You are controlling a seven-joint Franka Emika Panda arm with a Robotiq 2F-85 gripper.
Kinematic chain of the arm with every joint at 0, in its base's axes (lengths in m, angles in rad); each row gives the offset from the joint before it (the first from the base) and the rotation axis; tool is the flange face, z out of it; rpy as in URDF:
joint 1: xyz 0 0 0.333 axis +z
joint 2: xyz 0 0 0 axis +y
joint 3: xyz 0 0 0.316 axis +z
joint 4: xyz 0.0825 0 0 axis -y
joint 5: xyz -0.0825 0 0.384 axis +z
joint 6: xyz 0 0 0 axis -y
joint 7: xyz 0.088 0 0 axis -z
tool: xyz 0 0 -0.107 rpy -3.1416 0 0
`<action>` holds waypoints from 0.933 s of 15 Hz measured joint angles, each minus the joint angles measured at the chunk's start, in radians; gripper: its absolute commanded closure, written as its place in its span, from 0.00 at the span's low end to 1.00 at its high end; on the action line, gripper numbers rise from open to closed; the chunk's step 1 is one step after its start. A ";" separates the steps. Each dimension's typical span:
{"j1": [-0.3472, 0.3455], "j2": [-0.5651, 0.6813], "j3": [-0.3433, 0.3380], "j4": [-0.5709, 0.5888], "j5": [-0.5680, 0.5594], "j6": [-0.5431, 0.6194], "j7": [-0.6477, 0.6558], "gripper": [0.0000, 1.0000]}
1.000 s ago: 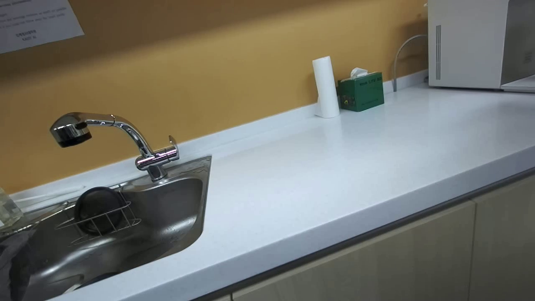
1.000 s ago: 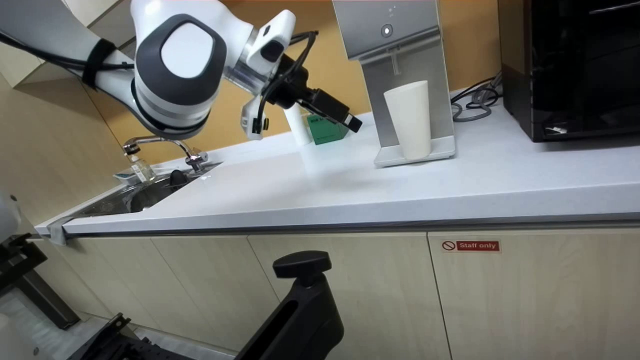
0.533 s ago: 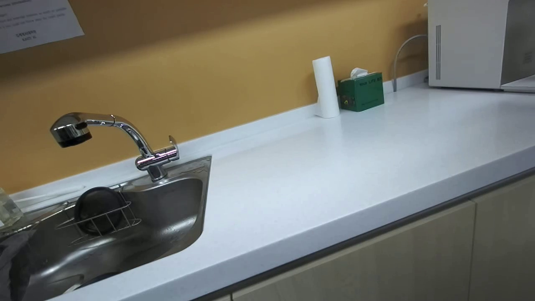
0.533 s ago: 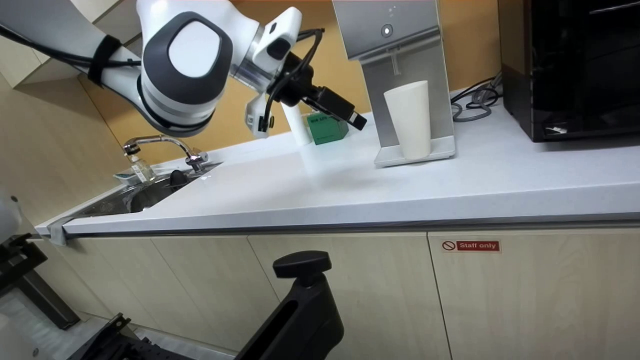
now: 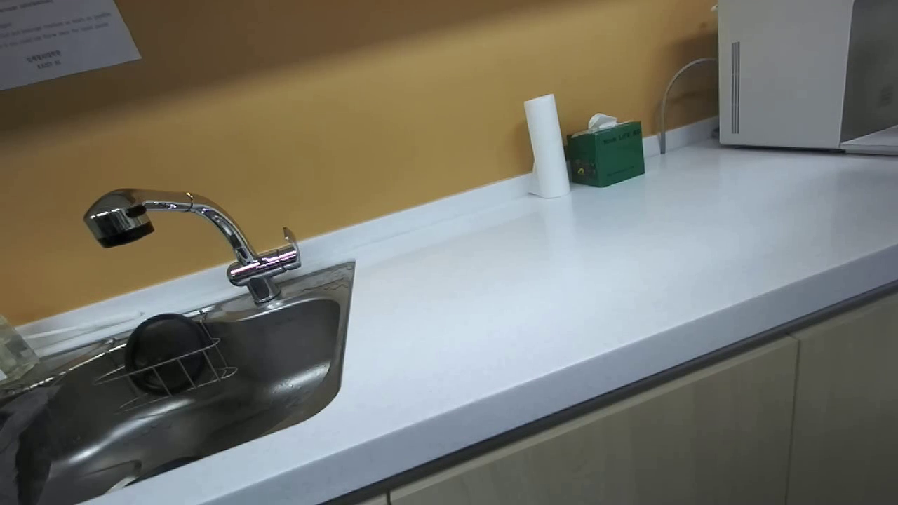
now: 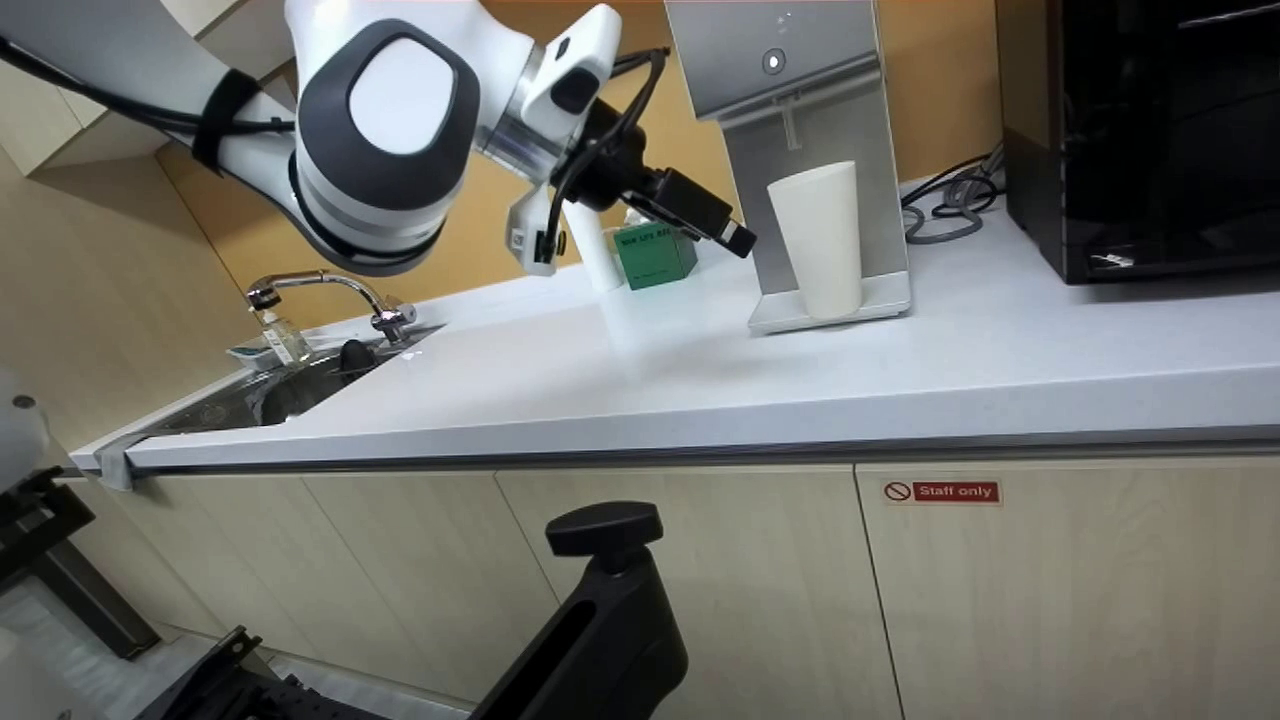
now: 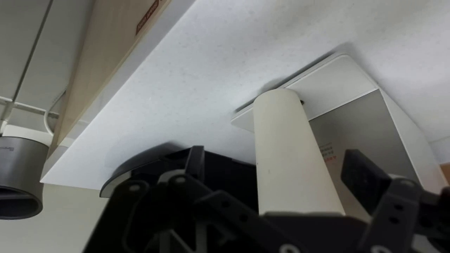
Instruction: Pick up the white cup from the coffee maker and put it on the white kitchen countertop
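Note:
The white cup [image 6: 820, 240] stands upright on the base tray of the coffee maker [image 6: 780, 50], under its spout, in an exterior view. The cup also shows in the wrist view [image 7: 288, 151], between the fingers. My gripper [image 6: 738, 240] is just left of the cup, at its middle height, apart from it. In the wrist view the gripper [image 7: 280, 165] is open, with one finger on each side of the cup's outline. The cup's top is hidden by the gripper body there. The white kitchen countertop [image 6: 540, 375] runs left of the coffee maker and shows in both exterior views [image 5: 505, 301].
A green tissue box [image 5: 607, 154] and a white paper roll [image 5: 547, 147] stand at the wall. A black appliance [image 6: 1150, 140] stands right of the coffee maker, with cables [image 6: 955, 205] between. The steel sink [image 5: 280, 351] with its tap [image 5: 224, 231] is at the left.
My arm and gripper have moved steadily to the right and slightly up, closer to the cup. The cup and the coffee maker have not moved.

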 measured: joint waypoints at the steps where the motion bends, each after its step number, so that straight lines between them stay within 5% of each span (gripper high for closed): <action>1: -0.024 0.010 0.028 0.002 -0.004 0.009 -0.015 0.00; 5: -0.136 0.049 0.143 0.009 -0.021 0.098 -0.101 0.00; 14: -0.144 0.054 0.151 0.004 -0.018 0.100 -0.112 0.00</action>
